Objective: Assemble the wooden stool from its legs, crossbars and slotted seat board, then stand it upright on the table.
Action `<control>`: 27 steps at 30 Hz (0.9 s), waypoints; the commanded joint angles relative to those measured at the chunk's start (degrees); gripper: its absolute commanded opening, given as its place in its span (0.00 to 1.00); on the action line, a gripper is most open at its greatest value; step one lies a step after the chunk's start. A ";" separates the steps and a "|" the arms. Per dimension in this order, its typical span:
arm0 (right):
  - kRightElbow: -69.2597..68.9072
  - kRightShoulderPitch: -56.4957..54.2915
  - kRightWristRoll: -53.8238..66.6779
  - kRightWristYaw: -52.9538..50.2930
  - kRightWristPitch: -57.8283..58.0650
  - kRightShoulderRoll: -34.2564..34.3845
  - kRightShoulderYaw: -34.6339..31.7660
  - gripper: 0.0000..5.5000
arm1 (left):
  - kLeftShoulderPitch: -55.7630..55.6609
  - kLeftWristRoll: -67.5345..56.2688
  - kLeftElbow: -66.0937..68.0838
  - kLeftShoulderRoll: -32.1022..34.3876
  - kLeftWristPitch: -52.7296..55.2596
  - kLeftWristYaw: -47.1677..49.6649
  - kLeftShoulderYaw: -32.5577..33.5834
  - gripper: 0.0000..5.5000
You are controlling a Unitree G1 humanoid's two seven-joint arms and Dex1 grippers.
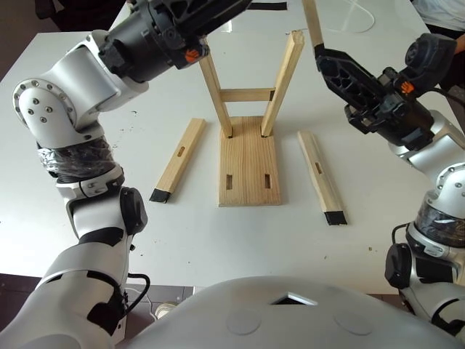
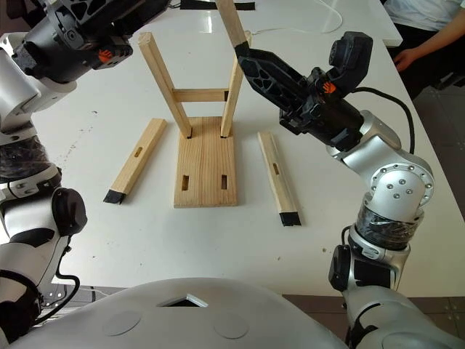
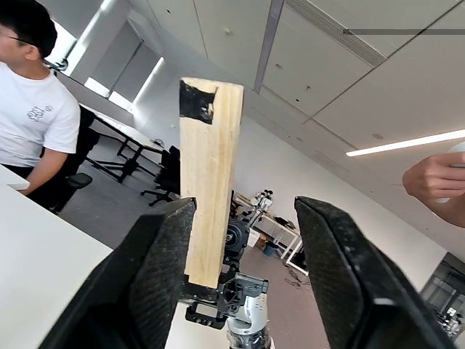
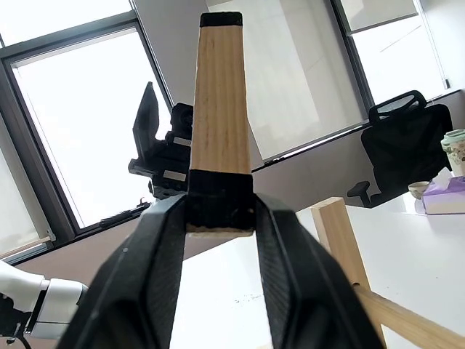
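Note:
The slotted seat board (image 1: pixel 249 161) lies flat on the white table (image 1: pixel 182 240). Two legs (image 1: pixel 216 91) (image 1: pixel 283 80) stand in its far slots, joined by a crossbar (image 1: pixel 247 94). Two more legs lie flat, one left of the board (image 1: pixel 178 160) and one right of it (image 1: pixel 321 177). My right gripper (image 1: pixel 320 52) is shut on a black-tipped crossbar (image 4: pixel 221 94), held upright above the standing right leg. My left gripper (image 3: pixel 245 207) is open and raised near the top of the standing left leg. Its fingers (image 3: pixel 163 276) frame the held crossbar (image 3: pixel 207 182) from a distance.
A cable (image 1: pixel 349 18) and a strip of black tape (image 1: pixel 269 6) lie at the table's far side. A person sits beyond the far right corner (image 2: pixel 429 22). Bare tabletop stretches in front of the board and at both sides.

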 commanded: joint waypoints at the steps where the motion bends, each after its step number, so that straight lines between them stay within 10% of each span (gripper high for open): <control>1: 0.13 -0.85 3.05 0.75 1.36 -2.13 1.15 0.25 | 1.33 -1.91 0.63 3.14 -1.31 0.36 0.07 0.56; 27: 4.18 -3.35 2.70 5.68 5.57 -6.54 9.27 0.25 | 3.25 14.83 2.37 6.62 -1.88 -18.26 -2.03 0.56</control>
